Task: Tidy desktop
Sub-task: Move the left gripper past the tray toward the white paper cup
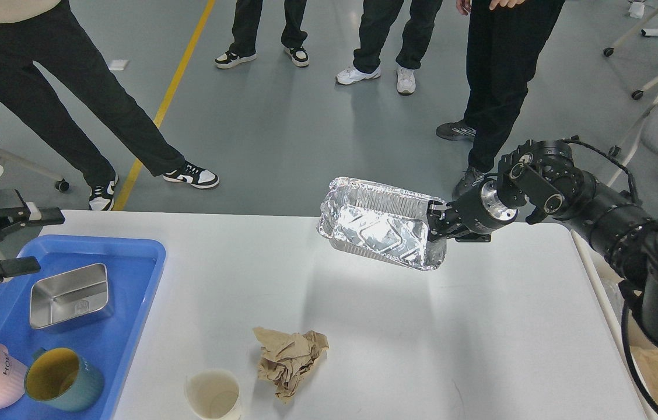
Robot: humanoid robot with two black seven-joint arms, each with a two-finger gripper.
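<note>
The right gripper (pixel 438 219) has its jaws clenched on the right rim of a foil tray (pixel 378 224), holding it tilted above the far middle of the surface, the desktop (pixel 480 326), probably to carry it off. The left gripper (pixel 20 242) moves with jaws released over the blue tray (pixel 130 256) at the left. Crumpled paper (pixel 288 359) and a paper cup (pixel 213 395) lie near.

— What does the right arm (pixel 597 204) look like?
— Matte black, with round jointed housings, a silver ring at the wrist and a thin black cable looping over it.
— And the left gripper (pixel 28 242)?
— Flat black fingers.
</note>
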